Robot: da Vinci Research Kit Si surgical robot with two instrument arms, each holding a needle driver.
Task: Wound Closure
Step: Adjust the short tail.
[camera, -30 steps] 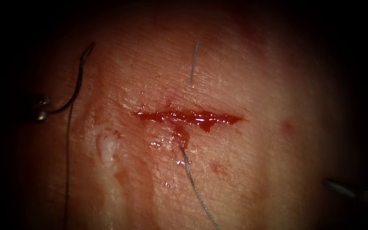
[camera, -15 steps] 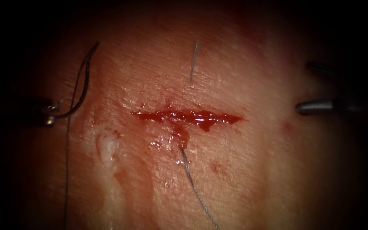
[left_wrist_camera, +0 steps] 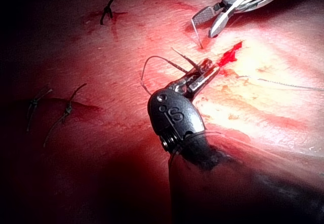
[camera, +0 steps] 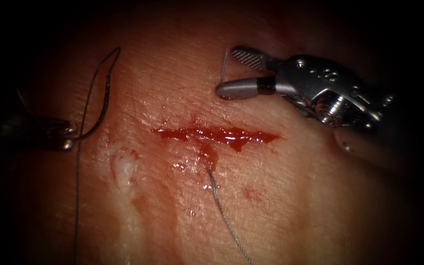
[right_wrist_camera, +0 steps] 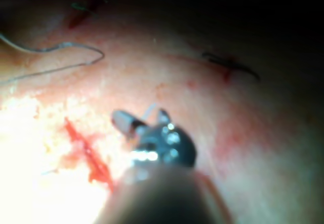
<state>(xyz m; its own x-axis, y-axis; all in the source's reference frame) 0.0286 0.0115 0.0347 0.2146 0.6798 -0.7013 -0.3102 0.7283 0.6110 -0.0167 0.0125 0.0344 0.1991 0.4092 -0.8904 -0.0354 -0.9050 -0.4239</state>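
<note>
My right tool [camera: 226,68] hangs spread around the short thread end [camera: 223,73] standing upright above the cut [camera: 217,134] — my left tool [camera: 67,136], far left, pinches the needle [camera: 101,100] near its tail, clear of the tissue [camera: 295,196].

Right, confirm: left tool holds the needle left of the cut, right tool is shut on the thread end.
Not shut: the endoscope view shows the right tool open, jaws either side of the thread end. The left tool holds the needle, left of the cut.

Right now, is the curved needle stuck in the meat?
No. The needle is held clear of the tissue in the left tool, left of the cut.
</note>
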